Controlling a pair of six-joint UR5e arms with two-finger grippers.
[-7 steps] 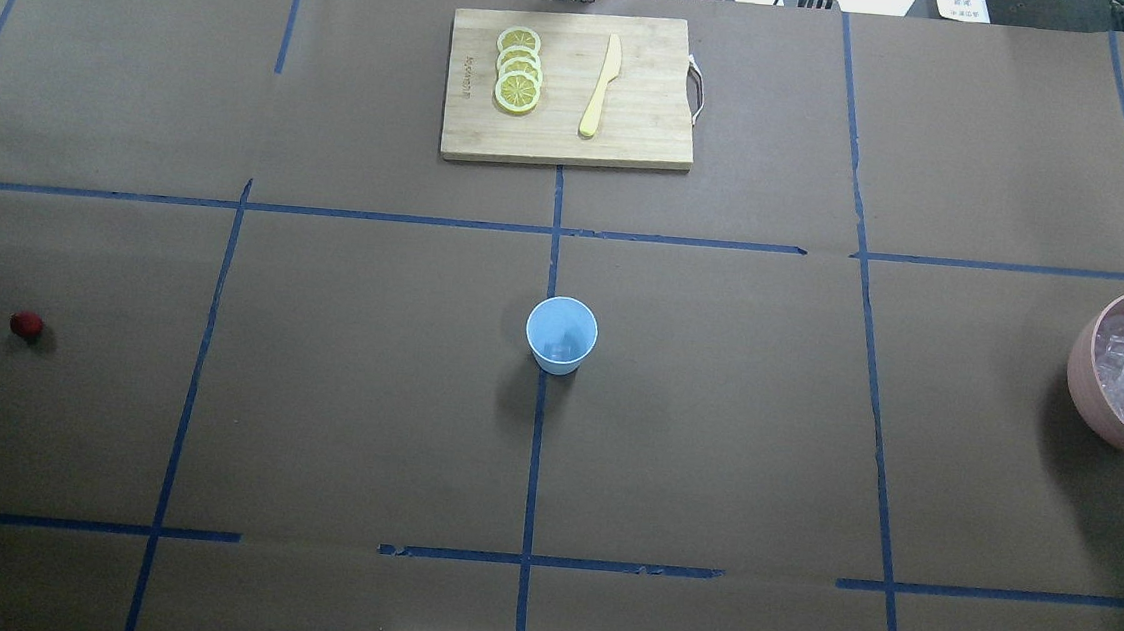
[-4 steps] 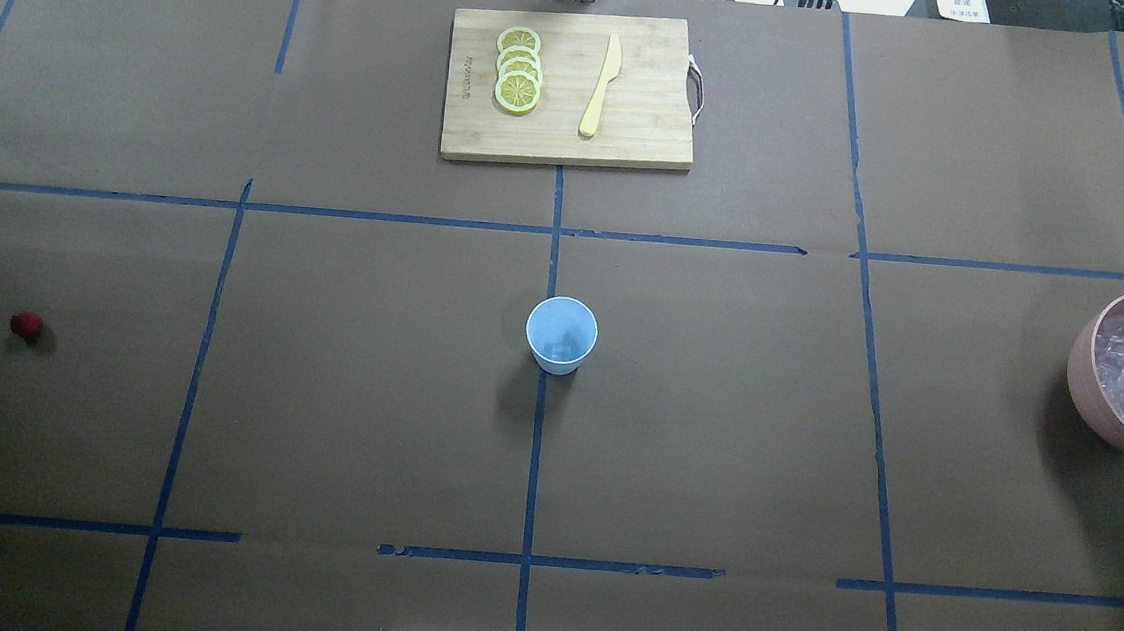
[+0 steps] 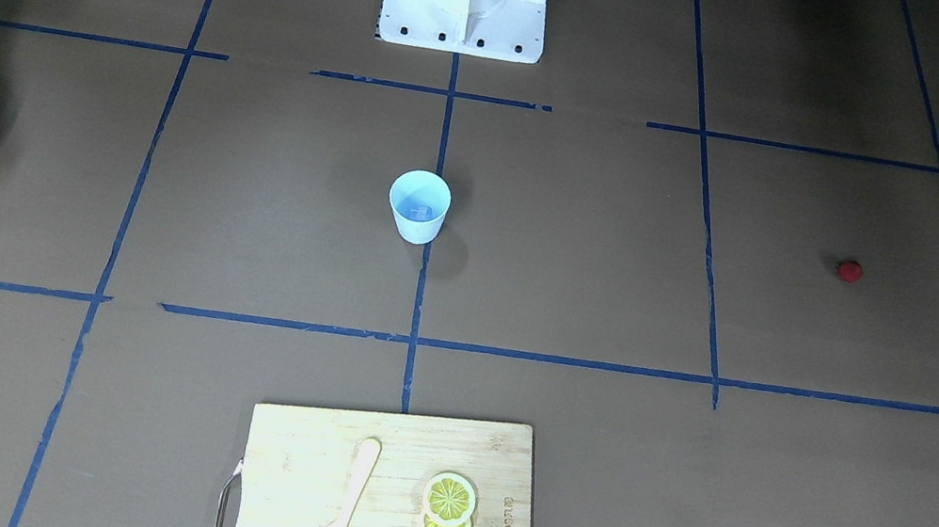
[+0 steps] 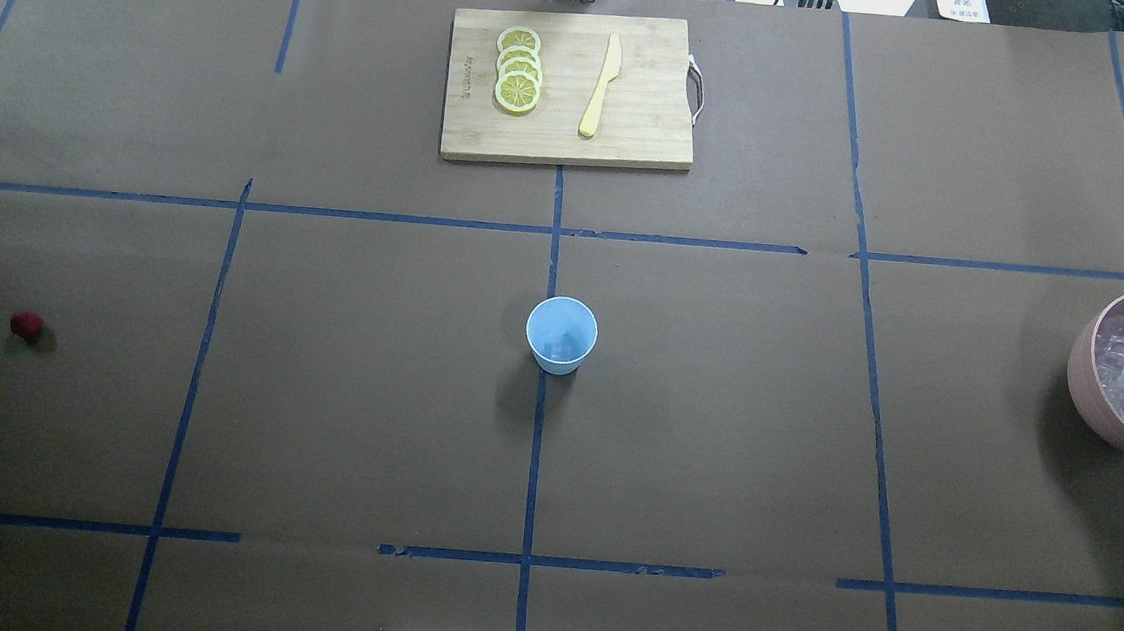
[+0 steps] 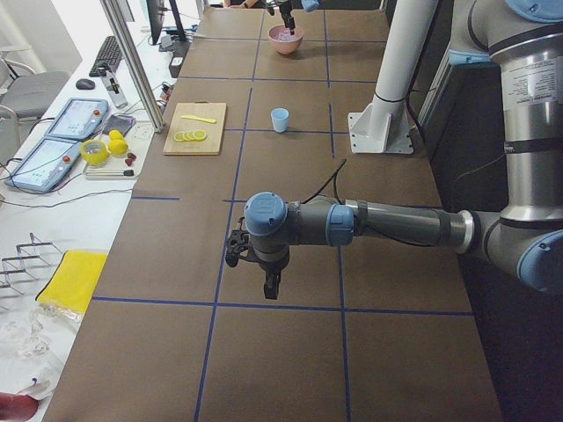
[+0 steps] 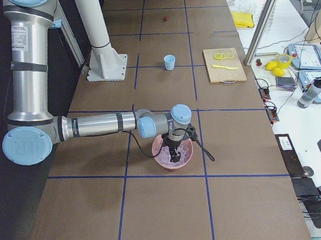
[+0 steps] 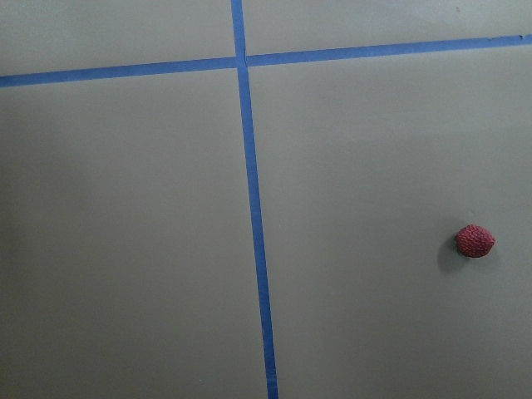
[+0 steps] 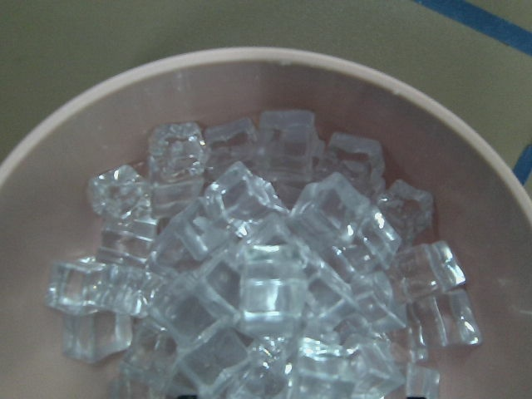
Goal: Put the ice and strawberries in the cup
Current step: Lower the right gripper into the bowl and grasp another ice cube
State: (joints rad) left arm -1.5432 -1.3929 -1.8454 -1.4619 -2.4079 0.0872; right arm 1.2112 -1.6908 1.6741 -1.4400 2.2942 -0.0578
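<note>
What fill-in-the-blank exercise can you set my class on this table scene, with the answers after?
1. The ice cubes are heaped in a ____ bowl.
2. The strawberry lies on the table on the robot's ____ side, apart from the cup.
3. On the cutting board, a knife lies beside four ____ slices.
Missing words: pink; left; lemon.
</note>
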